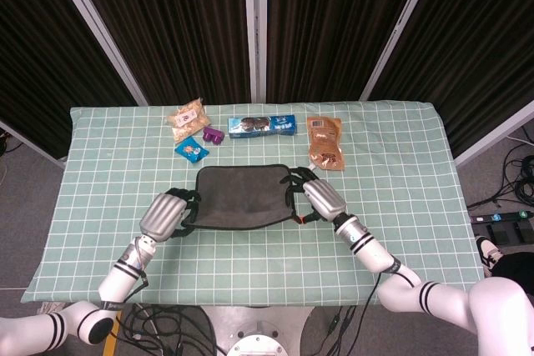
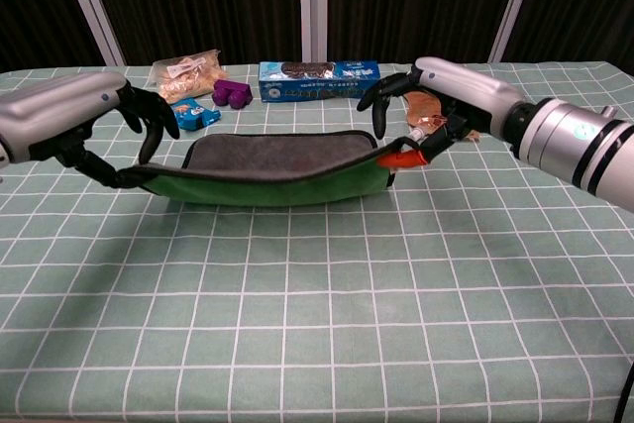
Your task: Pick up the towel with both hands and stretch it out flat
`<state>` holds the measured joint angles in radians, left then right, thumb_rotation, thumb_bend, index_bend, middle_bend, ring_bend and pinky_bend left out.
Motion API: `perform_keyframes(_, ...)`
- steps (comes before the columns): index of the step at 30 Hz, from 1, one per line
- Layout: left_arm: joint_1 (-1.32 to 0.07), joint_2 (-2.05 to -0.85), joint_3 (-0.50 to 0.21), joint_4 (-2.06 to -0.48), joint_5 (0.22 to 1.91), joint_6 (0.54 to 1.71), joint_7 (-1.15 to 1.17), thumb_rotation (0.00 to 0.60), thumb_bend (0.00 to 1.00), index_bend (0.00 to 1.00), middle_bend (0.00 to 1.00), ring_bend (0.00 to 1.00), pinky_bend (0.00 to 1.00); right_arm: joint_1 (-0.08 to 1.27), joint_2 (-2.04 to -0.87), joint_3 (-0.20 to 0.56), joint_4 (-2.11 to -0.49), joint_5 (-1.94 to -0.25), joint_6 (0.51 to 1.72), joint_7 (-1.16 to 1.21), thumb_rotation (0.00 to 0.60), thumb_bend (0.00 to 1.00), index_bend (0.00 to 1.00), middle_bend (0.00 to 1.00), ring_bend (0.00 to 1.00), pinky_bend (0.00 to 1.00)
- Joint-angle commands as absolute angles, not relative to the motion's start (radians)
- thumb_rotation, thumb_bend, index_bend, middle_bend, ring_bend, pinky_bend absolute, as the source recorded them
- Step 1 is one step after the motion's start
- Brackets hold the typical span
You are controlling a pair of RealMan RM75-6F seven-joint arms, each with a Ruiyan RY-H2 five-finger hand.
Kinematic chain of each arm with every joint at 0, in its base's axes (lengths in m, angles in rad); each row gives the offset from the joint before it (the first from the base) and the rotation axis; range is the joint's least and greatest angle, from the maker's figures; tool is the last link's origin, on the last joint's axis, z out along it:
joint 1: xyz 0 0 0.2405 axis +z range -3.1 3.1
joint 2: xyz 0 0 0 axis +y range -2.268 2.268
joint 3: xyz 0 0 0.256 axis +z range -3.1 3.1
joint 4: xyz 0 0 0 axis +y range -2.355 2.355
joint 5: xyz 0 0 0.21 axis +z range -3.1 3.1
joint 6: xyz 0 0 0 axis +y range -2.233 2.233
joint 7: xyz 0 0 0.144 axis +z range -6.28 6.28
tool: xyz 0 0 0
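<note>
Towel (image 2: pixel 282 160) between two robot hands, left robot hand (image 2: pixel 74 116) and right robot hand (image 2: pixel 451 91).

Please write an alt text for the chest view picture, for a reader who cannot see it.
Two robot hands hold a green and grey towel by its near corners, the left hand and the right hand, so it sags between them over a green checked table. Snack packets lie behind it, among them a blue biscuit box.

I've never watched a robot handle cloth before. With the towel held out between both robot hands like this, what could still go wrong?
The near edge of the towel is held only at its two corners. If the left robot hand or right robot hand lets slip, that side would likely bunch. The edge also sags in the middle, so it may land wrinkled. The snack packet lies close by and might get nudged.
</note>
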<state>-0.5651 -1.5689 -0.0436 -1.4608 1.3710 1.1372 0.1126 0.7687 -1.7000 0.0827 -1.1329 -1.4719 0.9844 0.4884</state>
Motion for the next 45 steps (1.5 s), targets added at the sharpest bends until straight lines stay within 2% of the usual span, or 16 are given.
perform_keyframes(1,-0.566,-1.572,-0.032,-1.472,1.374,1.116,0.13,0.6,0.24,0.57,0.43,0.36,0.33,0.75,-1.711,0.048,-1.123,-1.497,0.99,0.471,0.6,0.1,0.47,0.18,0.02,0.0)
perform_keyframes(6,-0.564,-1.565,-0.028,-1.494,1.375,1.102,0.145,0.6,0.13,0.41,0.39,0.36,0.33,0.726,-1.698,0.002,-1.137,-1.518,0.979,0.435,0.596,0.01,0.36,0.14,0.0,0.0)
perform_keyframes(8,-0.562,-1.56,-0.028,-1.503,1.381,1.103,0.147,0.6,0.1,0.36,0.36,0.35,0.33,0.715,-1.685,-0.017,-1.152,-1.523,0.973,0.414,0.574,0.0,0.3,0.11,0.0,0.0)
perform_keyframes(14,-0.551,-1.546,-0.036,-1.518,1.399,1.13,0.143,0.6,0.06,0.33,0.32,0.32,0.33,0.688,-1.629,-0.054,-1.219,-1.534,0.966,0.345,0.474,0.0,0.17,0.04,0.0,0.0)
perform_keyframes(16,-0.547,-1.539,-0.045,-1.519,1.396,1.139,0.139,0.6,0.05,0.33,0.32,0.32,0.33,0.676,-1.605,-0.05,-1.247,-1.534,0.988,0.32,0.466,0.0,0.15,0.03,0.0,0.0)
perform_keyframes(19,-0.535,-1.527,-0.068,-1.512,1.377,1.161,0.133,0.6,0.05,0.33,0.32,0.32,0.33,0.65,-1.581,-0.013,-1.265,-1.518,1.057,0.262,0.479,0.0,0.15,0.03,0.0,0.0)
perform_keyframes(21,-0.524,-1.516,-0.09,-1.502,1.35,1.176,0.129,0.6,0.06,0.33,0.32,0.32,0.33,0.629,-1.567,0.023,-1.276,-1.491,1.103,0.213,0.558,0.0,0.16,0.05,0.0,0.0)
perform_keyframes(23,-0.513,-1.503,-0.109,-1.492,1.319,1.186,0.119,0.6,0.08,0.33,0.32,0.32,0.33,0.612,-1.557,0.051,-1.28,-1.464,1.139,0.17,0.599,0.0,0.19,0.09,0.0,0.0)
perform_keyframes(30,-0.448,-1.423,-0.144,-1.452,1.227,1.222,0.087,0.6,0.12,0.34,0.32,0.32,0.33,0.546,-1.475,0.109,-1.295,-1.375,1.206,0.054,0.6,0.07,0.29,0.16,0.06,0.01)
perform_keyframes(36,-0.355,-1.361,-0.123,-1.445,1.214,1.313,0.081,0.6,0.12,0.35,0.32,0.32,0.32,0.462,-1.371,0.1,-1.365,-1.331,1.255,-0.001,0.6,0.07,0.25,0.09,0.01,0.01)
perform_keyframes(45,-0.239,-1.288,-0.097,-1.528,1.231,1.441,0.088,0.6,0.12,0.35,0.32,0.32,0.32,0.327,-1.273,0.062,-1.426,-1.335,1.36,0.03,0.6,0.07,0.25,0.09,0.0,0.0)
